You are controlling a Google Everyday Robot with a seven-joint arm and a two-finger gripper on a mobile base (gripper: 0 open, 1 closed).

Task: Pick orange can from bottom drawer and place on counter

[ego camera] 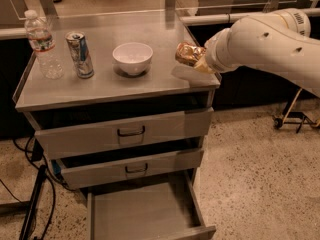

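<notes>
The orange can (pixel 188 54) is a short shiny gold-orange can with an uneven surface. My gripper (pixel 196 60) holds it just above the right side of the counter (pixel 100 86), right of the white bowl. The white arm reaches in from the right. The bottom drawer (pixel 145 214) is pulled out at the bottom of the cabinet, and its grey floor is bare.
A white bowl (pixel 132 58) stands mid-counter. A slim blue-and-silver can (pixel 80 54) and a clear water bottle (pixel 43 45) stand at the left. Two upper drawers with dark handles (pixel 131 132) stand slightly ajar. Cables (pixel 30 204) lie on the floor at left; a wheeled base (pixel 295 120) stands at right.
</notes>
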